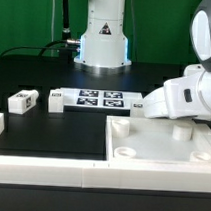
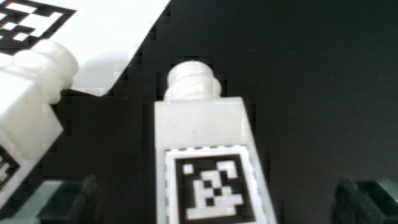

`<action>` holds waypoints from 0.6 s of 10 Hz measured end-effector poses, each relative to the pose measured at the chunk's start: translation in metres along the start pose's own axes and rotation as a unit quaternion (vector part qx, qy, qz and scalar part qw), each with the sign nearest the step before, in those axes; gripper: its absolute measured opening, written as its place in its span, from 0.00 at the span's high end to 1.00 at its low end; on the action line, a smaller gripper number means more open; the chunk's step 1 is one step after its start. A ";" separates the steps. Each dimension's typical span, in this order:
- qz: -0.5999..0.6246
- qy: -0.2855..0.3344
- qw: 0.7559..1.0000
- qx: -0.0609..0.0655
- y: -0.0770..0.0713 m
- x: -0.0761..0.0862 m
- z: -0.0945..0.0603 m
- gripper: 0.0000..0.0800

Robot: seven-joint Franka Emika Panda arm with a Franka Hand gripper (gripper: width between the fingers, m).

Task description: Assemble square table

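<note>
— Fingers [image 2: 368,198] are spread, one on each side of a white block leg [image 2: 203,135]. We see dark desk [image 2: 302,90] between each fingertip and the leg, so nothing is pinched.

— Agreed. We note that leg lies flat on the desk, tag face up, narrow peg end pointing away from the fingers.

— We log a second leg [image 2: 36,85] just beside it, tagged too. Dark desk shows between their peg ends; lower down we cannot tell whether they touch.

— In the exterior view we can find only part of one, just left of the gripper. The arm [image 1: 182,96] covers the rest, and the fingers too.

— Square table top [image 1: 157,144]: we place it at the exterior view's right, rim up on the desk, with the arm hanging over its far edge.

— We add two legs at the exterior view's left, well apart from the top. The marker board [image 1: 94,98] lies between them and the top.

— Long white rails [image 1: 50,171] run along the near side.
</note>
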State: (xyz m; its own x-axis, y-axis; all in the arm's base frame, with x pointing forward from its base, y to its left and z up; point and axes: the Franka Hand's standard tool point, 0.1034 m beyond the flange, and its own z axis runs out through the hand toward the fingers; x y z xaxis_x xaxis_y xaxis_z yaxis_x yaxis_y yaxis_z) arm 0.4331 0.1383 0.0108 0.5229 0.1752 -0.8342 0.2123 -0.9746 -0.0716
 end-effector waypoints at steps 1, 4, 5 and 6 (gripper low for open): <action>0.000 -0.002 1.000 0.000 0.000 -0.001 0.001 0.22; -0.001 -0.003 1.000 -0.001 -0.001 -0.001 0.003 0.65; -0.001 -0.003 1.000 -0.001 -0.001 -0.001 0.003 0.64; -0.001 -0.003 1.000 -0.001 -0.001 -0.001 0.003 0.64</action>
State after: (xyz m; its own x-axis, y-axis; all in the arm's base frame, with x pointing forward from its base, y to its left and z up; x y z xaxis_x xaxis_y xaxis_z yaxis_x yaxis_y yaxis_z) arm 0.4300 0.1384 0.0105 0.5171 0.1766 -0.8375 0.2145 -0.9740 -0.0730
